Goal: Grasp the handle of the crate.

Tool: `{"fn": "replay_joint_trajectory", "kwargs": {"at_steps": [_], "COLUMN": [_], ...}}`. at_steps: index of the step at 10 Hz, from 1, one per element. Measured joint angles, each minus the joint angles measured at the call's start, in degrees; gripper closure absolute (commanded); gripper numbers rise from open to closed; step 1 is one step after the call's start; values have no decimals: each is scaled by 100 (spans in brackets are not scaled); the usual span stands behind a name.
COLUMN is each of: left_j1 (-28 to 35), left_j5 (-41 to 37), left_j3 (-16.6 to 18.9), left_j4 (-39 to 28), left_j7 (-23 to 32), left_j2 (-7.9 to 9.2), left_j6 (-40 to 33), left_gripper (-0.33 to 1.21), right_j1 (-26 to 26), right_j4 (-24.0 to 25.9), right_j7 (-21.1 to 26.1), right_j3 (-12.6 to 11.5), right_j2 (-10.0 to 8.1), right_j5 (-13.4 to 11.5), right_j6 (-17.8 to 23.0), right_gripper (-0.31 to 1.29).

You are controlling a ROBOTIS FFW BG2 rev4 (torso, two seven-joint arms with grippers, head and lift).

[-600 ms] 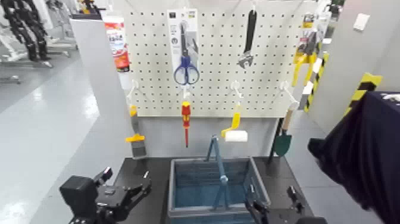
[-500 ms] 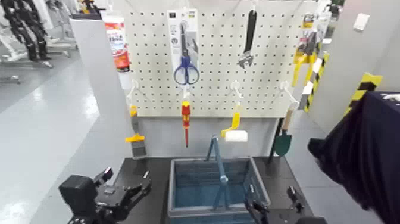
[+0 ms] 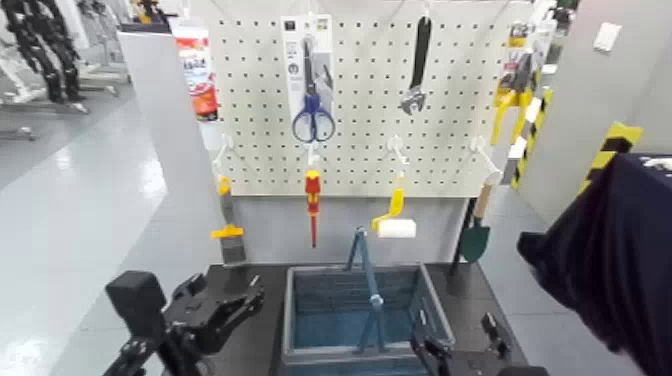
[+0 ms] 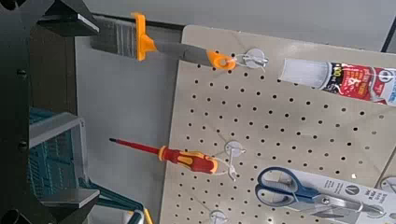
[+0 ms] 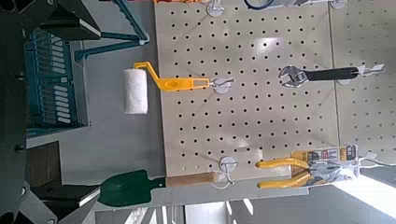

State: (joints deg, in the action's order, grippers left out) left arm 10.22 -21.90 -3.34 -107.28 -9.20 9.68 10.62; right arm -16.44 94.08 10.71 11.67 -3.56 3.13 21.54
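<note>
Edges and room: the blue-grey rectangular plastic crate with slatted sides and a thick rim is at the bottom centre of the head view, on a dark tabletop. Dark top shows as a strip on either side. The crate's near side runs out of the frame at the bottom. Its interior is open from above, crossed by the thin blue-grey plastic bail handle. The handle stands raised, its bar running from the far side toward the near side, with open air to its left and right.

Surroundings: a cream perforated pegboard rises behind the crate. Low on it hang an orange-and-grey brush, a red-and-yellow screwdriver, a yellow roller with a white sleeve and a green trowel with a wooden grip. In the head view the handle's far top end appears just left of the roller and below it. Dark cloth fills the right edge, well apart from the crate.

Arm pose: the left gripper is left of the crate, lower left of the frame, apart from the handle; jaws wide open, nothing held. The right gripper is at the lower right, by the crate's right side; jaws spread, empty. Contact with the rim cannot be told. The handle lies between the two grippers in the head view, gripped by neither.
</note>
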Motion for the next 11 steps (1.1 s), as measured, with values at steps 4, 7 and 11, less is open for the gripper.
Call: {"fn": "replay_joint_trajectory", "kwargs": {"at_steps": [4,7,11], "left_j1": [-791,-1445,-2257], "left_j5": [-1850,-2832,-4322], "left_j3": [-295,-537,-1033], "left_j4": [541,1042,1970], "left_j7": [-243,-392,-580], "left_j2": [289,489,556], "left_j6": [794,1438,1881], "left_gripper": [9,9,9], "right_j1": [1,7,29], "right_j4": [-21,-38,-85], "right_j7": [1,1,0], "right_j3": [2,6,40], "right_j2": [14,22,23], "right_j5": [12,18,53], "right_j6": [9,10,47], "right_gripper": [14,14,14]}}
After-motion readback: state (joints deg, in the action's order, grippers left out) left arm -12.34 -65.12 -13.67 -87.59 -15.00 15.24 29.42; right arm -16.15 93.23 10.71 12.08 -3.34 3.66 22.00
